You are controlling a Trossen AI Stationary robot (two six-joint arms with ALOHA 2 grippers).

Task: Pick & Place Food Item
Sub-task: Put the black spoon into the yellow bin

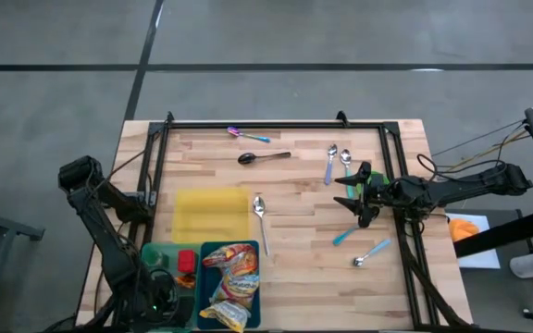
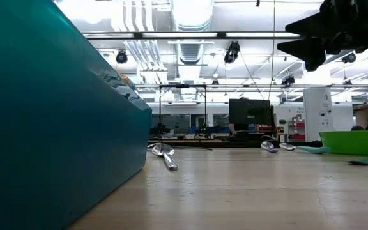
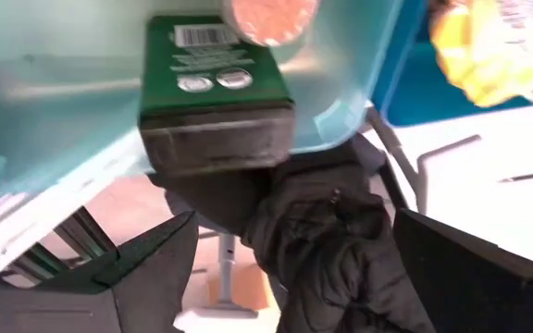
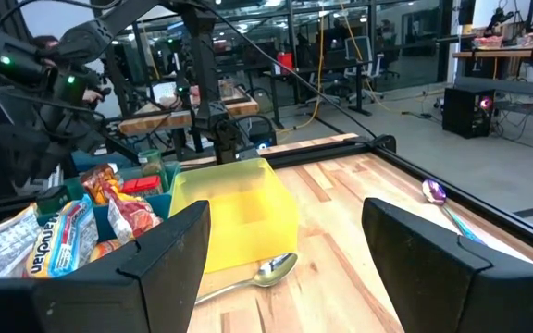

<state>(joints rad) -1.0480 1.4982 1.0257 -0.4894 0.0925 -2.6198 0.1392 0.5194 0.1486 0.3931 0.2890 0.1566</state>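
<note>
Item: wooden table (image 1: pixel 303 268) with a black frame rail around it.

Contents, near left corner: teal bin (image 1: pixel 232 289) holding bright snack packets (image 1: pixel 231 268); beside it on the left a green box (image 1: pixel 160 255) and a red item (image 1: pixel 187 261) in a second clear-teal tray (image 3: pixel 54 92). These are the food items. A yellow container (image 1: pixel 211 213) stands empty just beyond the bin, the likely destination, though the task does not say.

Contents, loose: steel spoon (image 1: pixel 261 215) just right of the yellow container; dark spoon (image 1: pixel 261 158) farther off; several blue-handled spoons (image 1: pixel 329 165) toward the right and far side.

Left tool (image 3: pixel 285 268): at the near left corner, above the tray's edge, jaws spread wide, holding nothing.

Right tool (image 1: pixel 357 199): right of centre, above the table, fingers (image 4: pixel 169 254) wide apart, empty, facing the yellow container and bin.

Handling note (judgement): no food item is gripped yet. The left tool should come down on one item only, and close across its narrow width. Packets are crinkly and overlapping, so a shallow pinch may slip or drag a neighbour.
</note>
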